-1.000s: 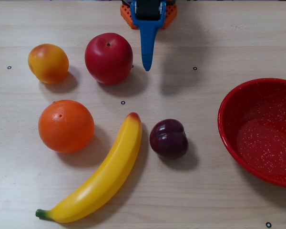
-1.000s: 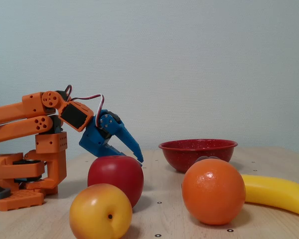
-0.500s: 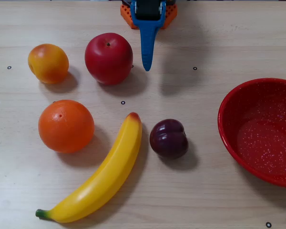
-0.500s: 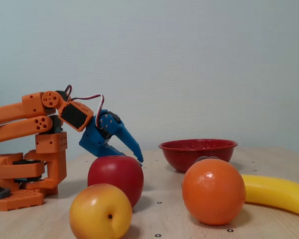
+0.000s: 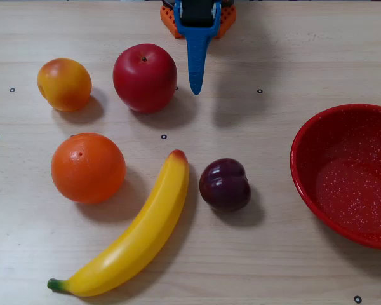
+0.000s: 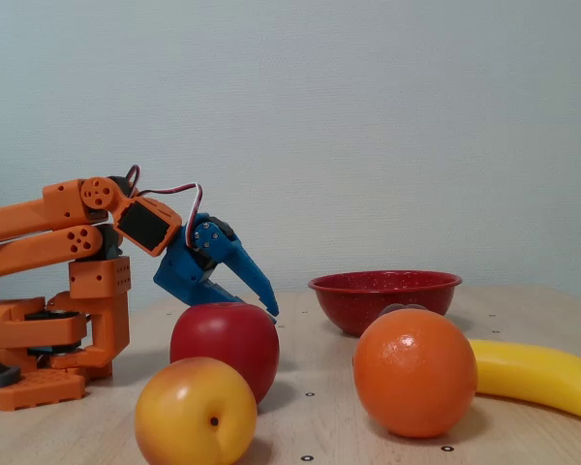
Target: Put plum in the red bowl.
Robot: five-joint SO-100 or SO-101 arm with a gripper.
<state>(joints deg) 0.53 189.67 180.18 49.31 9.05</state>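
Observation:
The dark maroon plum (image 5: 225, 185) lies on the wooden table in the overhead view, just right of the banana's tip. In the fixed view only a sliver of the plum (image 6: 403, 308) shows above the orange. The red bowl (image 5: 347, 175) sits at the right edge, well apart from the plum; the fixed view shows the bowl (image 6: 384, 297) behind the fruit. My blue gripper (image 5: 195, 89) hangs at the top centre, shut and empty, pointing down beside the red apple. In the fixed view the gripper (image 6: 270, 310) hovers low just behind the apple.
A red apple (image 5: 145, 77) lies just left of the gripper. A peach-coloured fruit (image 5: 64, 84), an orange (image 5: 87, 167) and a yellow banana (image 5: 135, 237) fill the left half. The arm's orange base (image 6: 48, 320) stands at the far side.

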